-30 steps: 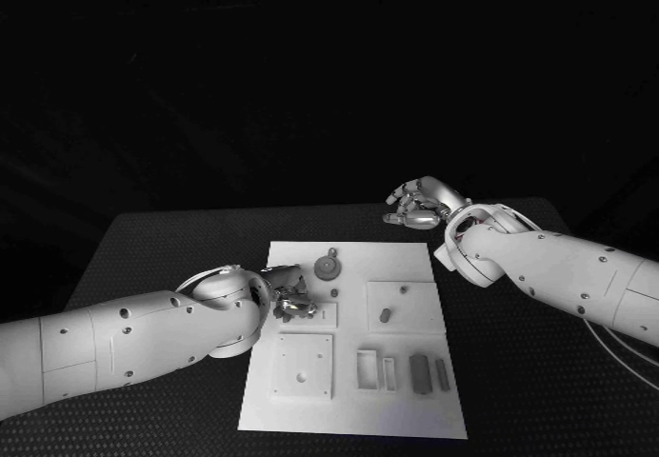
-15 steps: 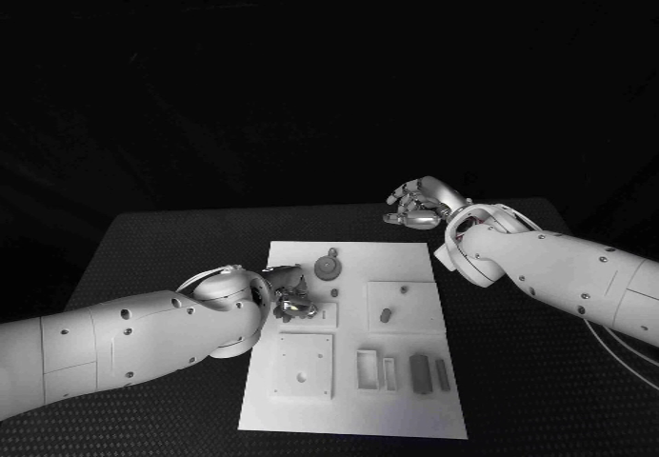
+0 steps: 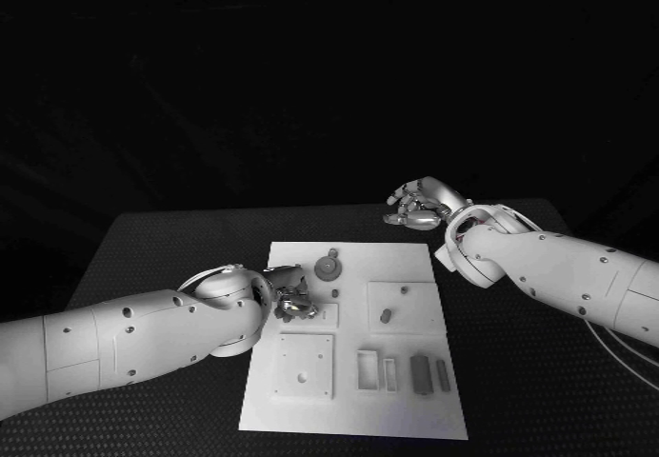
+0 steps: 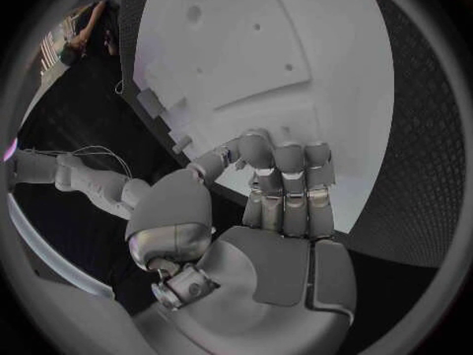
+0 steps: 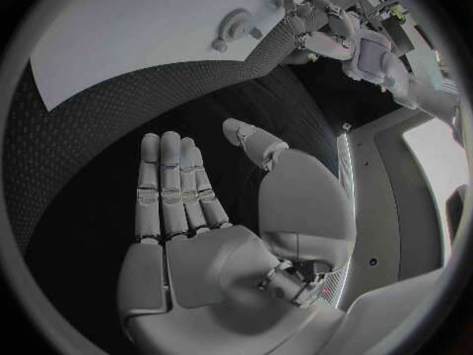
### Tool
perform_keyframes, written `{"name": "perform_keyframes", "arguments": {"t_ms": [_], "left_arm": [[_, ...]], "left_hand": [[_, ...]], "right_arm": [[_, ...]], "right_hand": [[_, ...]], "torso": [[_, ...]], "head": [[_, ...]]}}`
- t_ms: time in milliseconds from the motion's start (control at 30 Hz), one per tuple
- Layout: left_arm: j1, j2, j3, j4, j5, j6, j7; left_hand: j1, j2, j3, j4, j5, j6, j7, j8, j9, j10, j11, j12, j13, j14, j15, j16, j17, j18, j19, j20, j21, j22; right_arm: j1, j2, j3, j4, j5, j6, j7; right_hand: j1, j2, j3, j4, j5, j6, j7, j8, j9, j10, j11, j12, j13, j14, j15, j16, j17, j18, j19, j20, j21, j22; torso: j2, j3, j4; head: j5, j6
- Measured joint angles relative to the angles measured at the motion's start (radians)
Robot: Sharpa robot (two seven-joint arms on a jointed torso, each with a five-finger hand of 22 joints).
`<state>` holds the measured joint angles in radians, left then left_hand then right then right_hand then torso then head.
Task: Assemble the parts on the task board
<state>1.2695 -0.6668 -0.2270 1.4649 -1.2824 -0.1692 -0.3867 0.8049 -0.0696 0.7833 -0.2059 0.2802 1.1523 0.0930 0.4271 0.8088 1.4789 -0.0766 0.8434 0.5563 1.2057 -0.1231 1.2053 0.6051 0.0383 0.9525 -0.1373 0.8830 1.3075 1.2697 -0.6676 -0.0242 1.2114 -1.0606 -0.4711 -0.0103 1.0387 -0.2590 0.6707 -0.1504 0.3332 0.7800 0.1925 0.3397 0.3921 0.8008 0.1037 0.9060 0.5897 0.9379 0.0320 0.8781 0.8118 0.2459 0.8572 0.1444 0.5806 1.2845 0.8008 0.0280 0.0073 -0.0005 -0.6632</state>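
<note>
Head view: taken from above and behind, looking down and forward over the flat white rectangular task board (image 3: 354, 343) on the black textured table (image 3: 151, 248); whole board in frame, both arms entering from the sides. Left wrist view: fisheye from behind the silver many-fingered left hand (image 4: 281, 193), very close, facing past its fingers onto the board (image 4: 236, 55). Right wrist view: fisheye behind the silver right hand (image 5: 212, 213), close, facing across table (image 5: 98, 142) toward board (image 5: 148, 31). Shared by all three: board and table.
</note>
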Motion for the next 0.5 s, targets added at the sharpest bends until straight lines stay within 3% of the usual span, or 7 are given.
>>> {"name": "perform_keyframes", "arguments": {"t_ms": [133, 500], "left_arm": [[0.000, 0.002, 0.000, -0.002, 0.002, 0.002, -0.001], [0.001, 0.006, 0.001, -0.007, 0.001, 0.010, -0.006]], "left_hand": [[0.004, 0.001, 0.002, 0.003, -0.014, 0.000, 0.000, 0.003, -0.002, 0.000, 0.000, 0.005, -0.001, 0.000, 0.000, 0.000, 0.000, 0.000, 0.000, 0.000, 0.004, 0.000], [0.005, 0.002, 0.002, 0.004, -0.014, 0.003, -0.003, 0.012, -0.002, 0.000, 0.000, 0.012, -0.001, 0.000, 0.000, 0.007, -0.002, 0.000, 0.000, 0.000, 0.003, 0.000]], "right_arm": [[0.000, 0.000, 0.000, 0.000, 0.000, 0.000, 0.000], [0.000, 0.000, 0.000, 0.001, 0.000, 0.000, 0.000]], "right_hand": [[0.000, 0.000, 0.000, 0.000, 0.000, 0.000, 0.000, 0.000, -0.001, 0.000, 0.000, 0.000, -0.001, 0.000, 0.000, 0.000, 0.000, 0.000, 0.000, 0.000, 0.000, 0.001], [0.000, 0.000, 0.000, 0.000, 0.004, 0.000, 0.000, 0.000, -0.001, -0.004, 0.004, 0.004, -0.004, 0.000, 0.000, 0.000, -0.001, 0.000, 0.000, 0.000, -0.004, 0.002]], "torso": [[0.000, 0.0000, -0.0002], [0.000, 0.0004, -0.0009]], "head": [[0.001, 0.000], [0.001, -0.001]]}}
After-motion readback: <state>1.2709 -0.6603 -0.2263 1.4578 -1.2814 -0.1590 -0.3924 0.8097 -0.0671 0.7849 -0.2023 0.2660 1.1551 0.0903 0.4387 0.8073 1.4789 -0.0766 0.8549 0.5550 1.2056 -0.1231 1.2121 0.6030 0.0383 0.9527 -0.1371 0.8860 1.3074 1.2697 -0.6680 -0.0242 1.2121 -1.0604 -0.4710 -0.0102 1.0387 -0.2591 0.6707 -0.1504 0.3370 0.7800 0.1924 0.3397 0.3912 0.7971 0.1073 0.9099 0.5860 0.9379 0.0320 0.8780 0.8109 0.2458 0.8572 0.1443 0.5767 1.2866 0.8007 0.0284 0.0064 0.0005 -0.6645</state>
